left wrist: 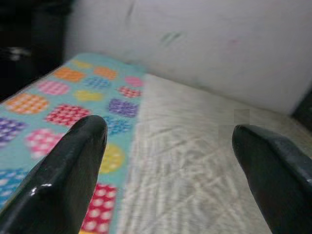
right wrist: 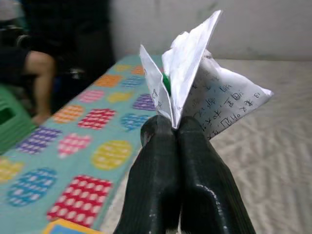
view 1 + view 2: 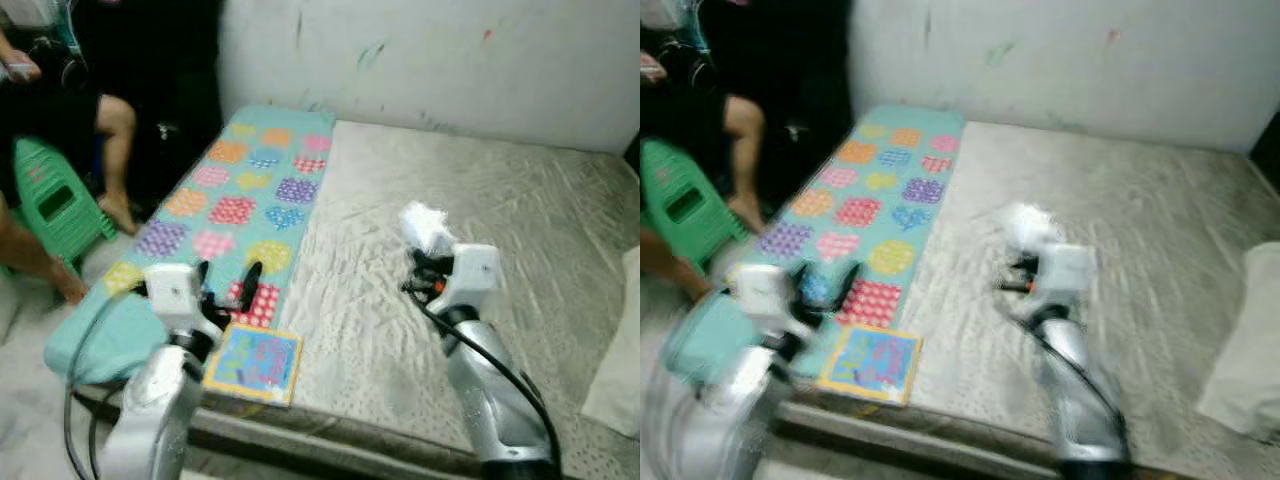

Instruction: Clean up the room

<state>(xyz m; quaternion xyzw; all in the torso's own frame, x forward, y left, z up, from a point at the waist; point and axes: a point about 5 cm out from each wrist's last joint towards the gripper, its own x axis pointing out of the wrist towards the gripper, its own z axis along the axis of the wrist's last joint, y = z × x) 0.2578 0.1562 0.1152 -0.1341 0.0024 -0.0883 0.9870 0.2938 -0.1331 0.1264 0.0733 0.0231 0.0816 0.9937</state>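
My right gripper (image 2: 175,124) is shut on a crumpled sheet of white paper with handwriting (image 2: 214,92); from the head camera the paper (image 3: 425,228) sits above the grey mattress (image 3: 480,200) near its middle. My left gripper (image 3: 228,272) is open, its fingers (image 1: 73,165) spread wide over the front end of the turquoise mat with coloured dotted patches (image 3: 250,200). A colourful picture book (image 3: 254,362) lies at the front edge of the bed, just right of the left arm.
A person sits at the left, their bare legs (image 3: 115,150) beside a green plastic stool (image 3: 55,200). The turquoise mat's plain end lies at the bed's front left corner. A white pillow (image 3: 618,370) is at the right edge. A white wall (image 3: 450,60) stands behind the bed.
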